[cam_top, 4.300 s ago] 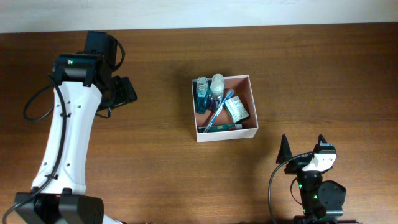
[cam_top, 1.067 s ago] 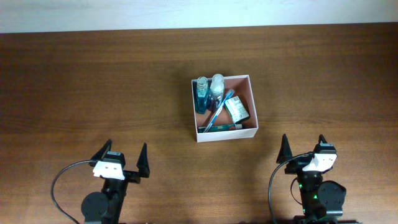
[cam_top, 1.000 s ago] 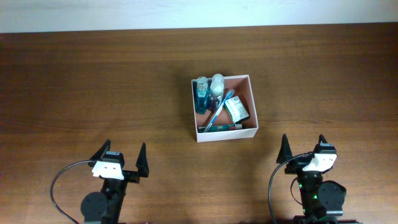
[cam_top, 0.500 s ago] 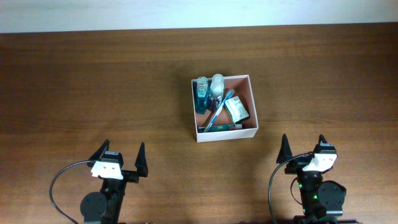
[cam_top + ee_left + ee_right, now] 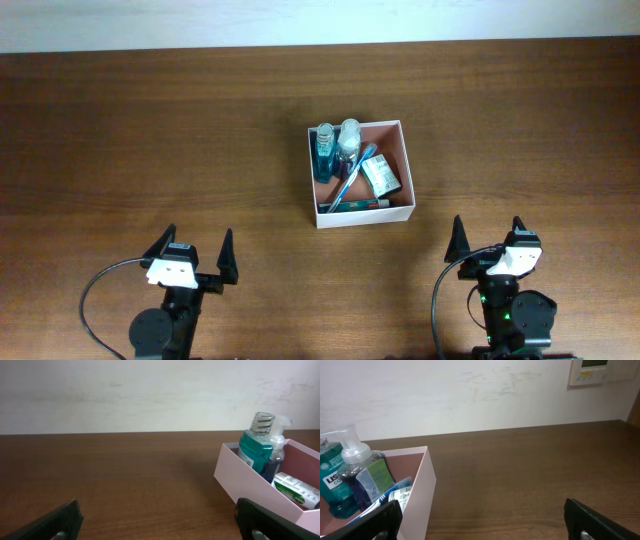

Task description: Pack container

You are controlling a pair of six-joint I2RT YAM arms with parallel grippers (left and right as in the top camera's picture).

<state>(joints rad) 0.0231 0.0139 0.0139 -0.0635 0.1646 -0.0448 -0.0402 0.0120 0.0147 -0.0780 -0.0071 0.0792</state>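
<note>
Retreat: left fingers (image 5: 227,255) back at near tabletop (image 5: 150,130) edge like right fingers (image 5: 456,245), both wide open, empty; container (image 5: 365,215) packed, task likely done.

- The left arm (image 5: 160,325) was stretched out over the far left of the table (image 5: 110,130) a few seconds ago, its long white link running from the near edge up toward the far side. It is now folded down at the near left edge, and only its gripper, dark base and a loop of cable show.
- The left gripper (image 5: 198,240) has come back from the far left to the near side. It points away from the near edge with its jaws spread wide.
- The wood that the arm hid at far left shows again.
- Within the last second, the left gripper has barely moved.
</note>
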